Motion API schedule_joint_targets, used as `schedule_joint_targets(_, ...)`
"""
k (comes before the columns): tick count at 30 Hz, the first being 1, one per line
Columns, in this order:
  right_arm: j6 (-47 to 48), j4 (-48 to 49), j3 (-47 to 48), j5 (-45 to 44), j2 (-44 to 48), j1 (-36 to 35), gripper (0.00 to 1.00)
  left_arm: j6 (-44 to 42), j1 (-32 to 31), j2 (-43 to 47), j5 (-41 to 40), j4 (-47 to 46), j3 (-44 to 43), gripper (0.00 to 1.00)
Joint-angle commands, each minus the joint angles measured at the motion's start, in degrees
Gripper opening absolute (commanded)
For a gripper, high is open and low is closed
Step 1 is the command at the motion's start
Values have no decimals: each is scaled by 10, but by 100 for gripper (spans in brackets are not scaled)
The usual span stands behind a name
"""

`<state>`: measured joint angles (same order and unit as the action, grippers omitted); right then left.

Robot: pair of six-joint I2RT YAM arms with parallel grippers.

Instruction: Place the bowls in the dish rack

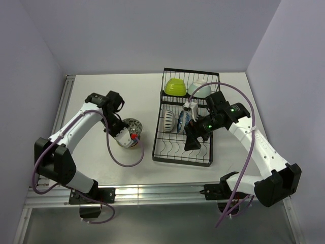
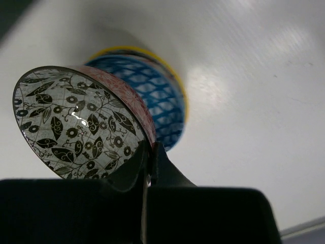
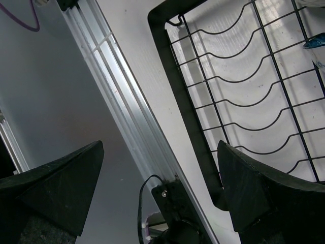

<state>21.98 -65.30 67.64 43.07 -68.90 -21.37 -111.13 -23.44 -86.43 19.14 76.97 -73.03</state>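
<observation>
My left gripper [image 2: 150, 152] is shut on the rim of a bowl with a black floral inside and a pink-red outside [image 2: 71, 122], holding it tilted over a blue lattice bowl with a yellow rim [image 2: 157, 101] that sits on the table. From above, this pair lies left of the dish rack [image 1: 158, 152], with the held bowl [image 1: 133, 124] by my left gripper [image 1: 125, 134]. In the rack stand a lime green bowl [image 1: 174, 87], a pale mint bowl [image 1: 199, 89], a striped white bowl [image 1: 168, 121] and a blue patterned bowl [image 1: 183, 122]. My right gripper [image 1: 194, 138] hovers open and empty over the rack's near slots [image 3: 244, 101].
An aluminium rail [image 3: 132, 127] runs along the table's near edge just beyond the rack's corner. Another rail [image 1: 65, 96] borders the table's left side. Purple cables loop from both arms, one hanging in the air near the left bowls [image 1: 122, 160].
</observation>
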Motion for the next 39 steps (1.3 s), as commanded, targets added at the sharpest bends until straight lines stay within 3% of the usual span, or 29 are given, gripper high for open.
schedule_joint_targets(1,-3,-8,21,5,21,14,100,84,-3,15,142,17,-86,0)
schedule_joint_targets(7,7,-23,18,47,35,73,100,229,-13,41,271,15,-99,0)
schedule_joint_targets(13,13,-29,6,59,53,126,100,459,-19,64,431,-57,-79,0)
schedule_joint_targets(15,17,-38,11,63,52,135,100,579,-27,91,456,-151,-40,0)
schedule_joint_targets(17,19,-38,14,62,52,147,100,761,-37,119,478,-264,25,0)
schedule_joint_targets(18,19,-35,18,60,54,152,100,832,-45,152,478,-407,52,0)
schedule_joint_targets(19,16,-32,17,59,56,159,100,906,-51,170,475,-481,82,0)
schedule_joint_targets(20,10,-23,19,57,57,164,100,1051,-64,187,457,-550,142,0)
schedule_joint_targets(21,9,-21,20,58,60,167,100,1124,-71,216,445,-687,170,0)
schedule_joint_targets(25,6,-15,24,52,69,180,100,1411,-111,243,373,-878,259,0)
schedule_joint_targets(28,1,-11,21,48,76,190,100,1562,-131,239,305,-972,314,0)
schedule_joint_targets(31,-4,-8,17,49,83,194,100,1666,-150,223,254,-1082,359,0)
schedule_joint_targets(39,-16,8,20,38,94,197,100,1783,-203,132,180,-1263,381,0)
